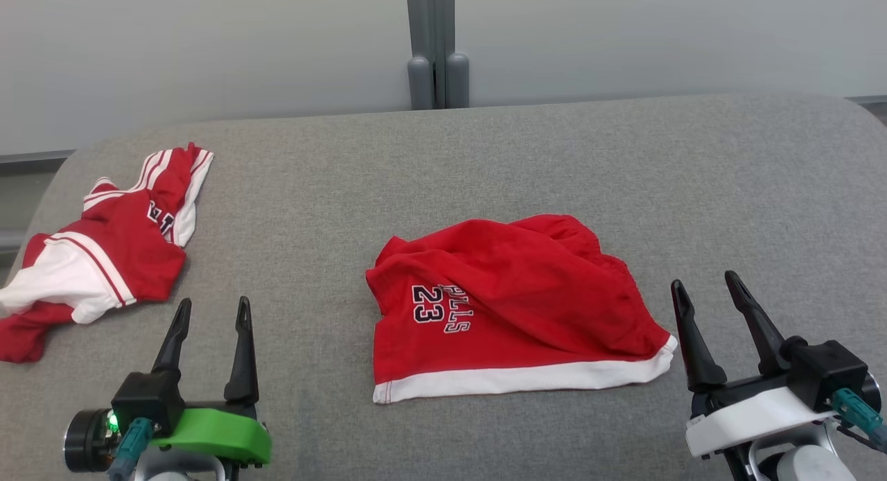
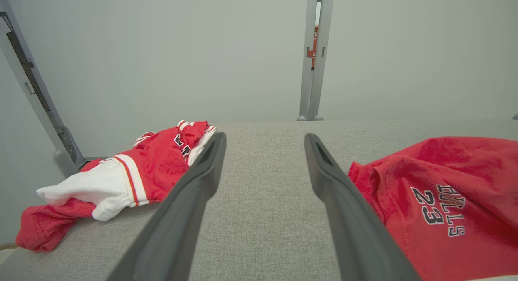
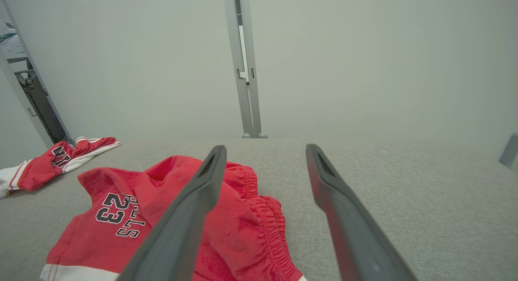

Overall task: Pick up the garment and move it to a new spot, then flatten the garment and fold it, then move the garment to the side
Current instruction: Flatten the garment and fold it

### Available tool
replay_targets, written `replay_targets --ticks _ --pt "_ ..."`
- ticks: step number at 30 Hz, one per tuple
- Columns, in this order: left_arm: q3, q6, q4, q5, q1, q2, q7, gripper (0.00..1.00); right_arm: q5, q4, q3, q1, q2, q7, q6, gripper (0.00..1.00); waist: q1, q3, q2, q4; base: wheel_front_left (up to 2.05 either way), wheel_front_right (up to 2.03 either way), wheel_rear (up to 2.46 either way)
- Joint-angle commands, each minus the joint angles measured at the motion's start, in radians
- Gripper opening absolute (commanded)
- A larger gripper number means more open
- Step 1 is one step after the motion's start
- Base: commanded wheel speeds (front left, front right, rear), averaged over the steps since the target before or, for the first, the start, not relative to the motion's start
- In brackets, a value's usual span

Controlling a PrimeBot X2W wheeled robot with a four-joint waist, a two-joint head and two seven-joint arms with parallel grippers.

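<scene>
In front of the grey post, slightly to its right, the red shorts lie rumpled on the grey tabletop. Their white hem is nearest me and the gathered waistband is along the right side. A red-and-white jersey sits well left of the post, apart from the shorts.

Left end effector: fingers spread, nothing between them, on the near-left side of the post, clear of the shorts.

Right end effector: likewise spread and empty, near-right, just beside the hem corner.

Handling, my estimate: light, limp cloth that will sag and drag (no stiffness to rely on). I'd pinch the two hem corners, or the elastic waistband, which should bunch less.
</scene>
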Motion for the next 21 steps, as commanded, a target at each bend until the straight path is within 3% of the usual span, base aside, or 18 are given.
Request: replay_targets --ticks 1,21 --pt "0.006 -0.005 -0.006 0.005 0.027 0.005 -0.001 1.00 -0.002 0.003 -0.001 0.017 -0.008 -0.003 0.000 1.00 0.0000 -0.015 0.0000 0.013 0.00 0.00 0.00" --pt "0.017 -0.017 0.017 0.007 0.093 -0.016 -0.001 1.00 -0.033 0.032 -0.006 0.074 -0.005 -0.003 0.000 1.00 0.0000 -0.045 0.0000 0.010 0.00 0.00 0.00"
